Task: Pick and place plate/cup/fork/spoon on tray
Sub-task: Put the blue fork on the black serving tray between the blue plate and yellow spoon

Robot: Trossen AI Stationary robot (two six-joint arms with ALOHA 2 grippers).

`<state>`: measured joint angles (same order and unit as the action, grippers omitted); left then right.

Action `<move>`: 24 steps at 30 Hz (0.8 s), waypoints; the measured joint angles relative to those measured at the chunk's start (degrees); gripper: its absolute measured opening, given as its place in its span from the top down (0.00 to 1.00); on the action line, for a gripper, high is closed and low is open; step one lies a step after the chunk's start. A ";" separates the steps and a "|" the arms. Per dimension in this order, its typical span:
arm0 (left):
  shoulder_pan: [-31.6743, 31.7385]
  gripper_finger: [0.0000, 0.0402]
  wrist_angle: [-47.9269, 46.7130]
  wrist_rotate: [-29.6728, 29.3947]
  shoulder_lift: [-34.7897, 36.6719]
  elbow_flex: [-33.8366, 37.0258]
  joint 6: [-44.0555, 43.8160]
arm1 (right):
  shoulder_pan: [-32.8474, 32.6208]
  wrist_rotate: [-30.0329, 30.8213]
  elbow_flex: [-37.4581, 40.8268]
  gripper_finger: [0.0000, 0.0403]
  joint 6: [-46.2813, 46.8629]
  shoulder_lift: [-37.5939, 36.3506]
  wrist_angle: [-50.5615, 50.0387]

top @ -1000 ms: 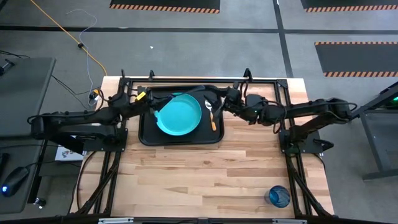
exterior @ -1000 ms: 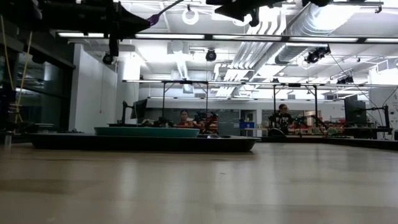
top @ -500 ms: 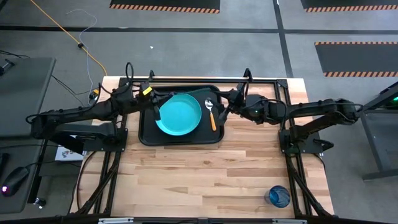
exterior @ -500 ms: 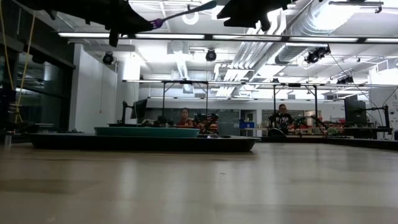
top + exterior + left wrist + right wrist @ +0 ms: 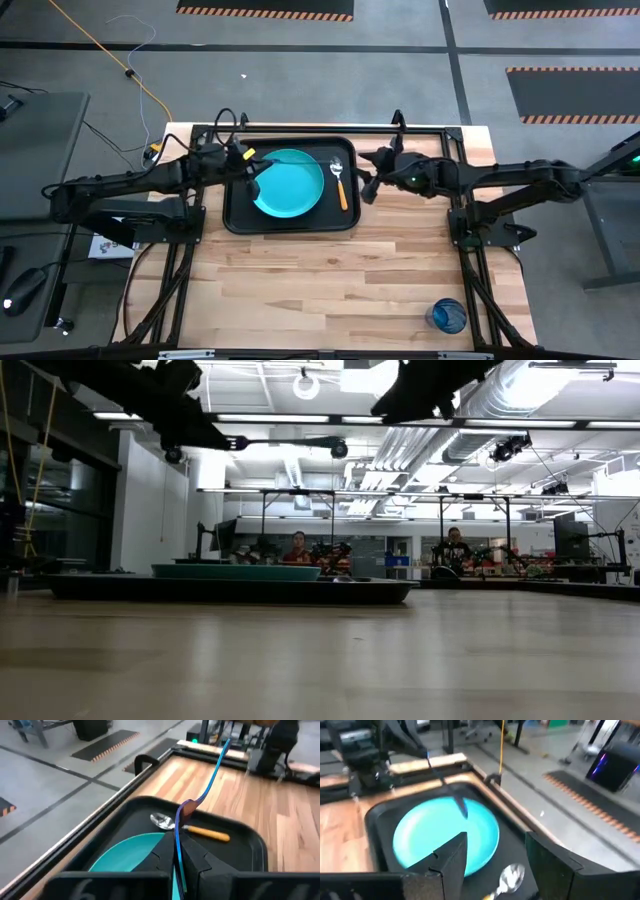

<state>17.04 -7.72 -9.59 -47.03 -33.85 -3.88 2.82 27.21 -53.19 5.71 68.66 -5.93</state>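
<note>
Fork (image 5: 207, 782) pinched in our left end effector (image 5: 247, 163) above tray (image 5: 236, 218) | right end effector (image 5: 366, 182) spread, beside spoon (image 5: 340, 182) | plate (image 5: 290, 185) on tray

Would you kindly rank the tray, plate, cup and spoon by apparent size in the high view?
1. tray
2. plate
3. cup
4. spoon, longer than the cup is wide but far slimmer, so these two are close.

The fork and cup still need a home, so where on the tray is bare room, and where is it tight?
On the tray, the plate fills the middle and the spoon takes the strip beside it. Bare black floor remains along the near rim and in the corners. The left gripper, holding the fork, crowds the plate's far-left side. The cup stands apart on open wood.
</note>
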 joint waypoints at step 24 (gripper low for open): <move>-1.64 1.00 -25.34 -0.14 -28.93 -26.23 12.09 | 5.56 -26.89 0.00 0.52 2.86 10.79 4.61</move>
<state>15.39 -33.05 -9.73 -75.95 -60.08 8.21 8.38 0.32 -53.19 8.57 79.44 -1.32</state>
